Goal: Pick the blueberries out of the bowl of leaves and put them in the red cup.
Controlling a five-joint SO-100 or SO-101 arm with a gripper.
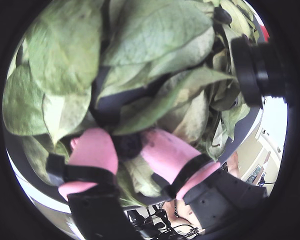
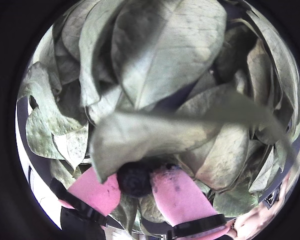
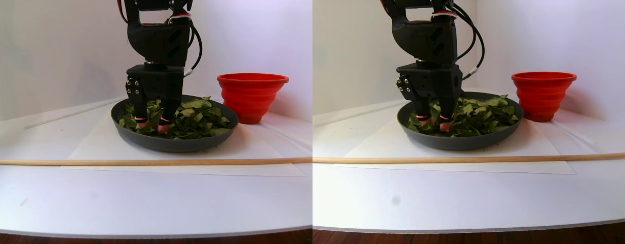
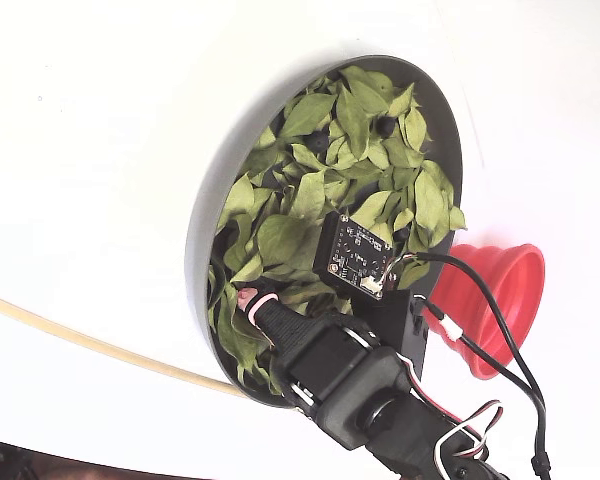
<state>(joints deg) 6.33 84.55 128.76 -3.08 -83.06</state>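
My gripper [image 2: 136, 177] reaches down into the dark grey bowl [image 4: 195, 250], its pink fingertips [image 1: 92, 147] pushed in among the light green leaves [image 2: 160, 55]. A dark blueberry [image 2: 134, 181] sits pinched between the two pads, partly under a leaf; in a wrist view it shows as a dark blueberry [image 1: 128, 146] in the same gap. Two more blueberries [image 4: 384, 127] lie among the leaves at the bowl's far side. The red cup [image 3: 252, 96] stands upright just right of the bowl [image 3: 175, 142] in the stereo pair view, apart from the gripper [image 3: 151, 124].
A long wooden stick [image 3: 139, 161] lies across the white table in front of the bowl. A white sheet [image 3: 89, 147] lies under the bowl. White walls close the back and right. A small camera board [image 4: 358, 255] rides on the gripper over the leaves.
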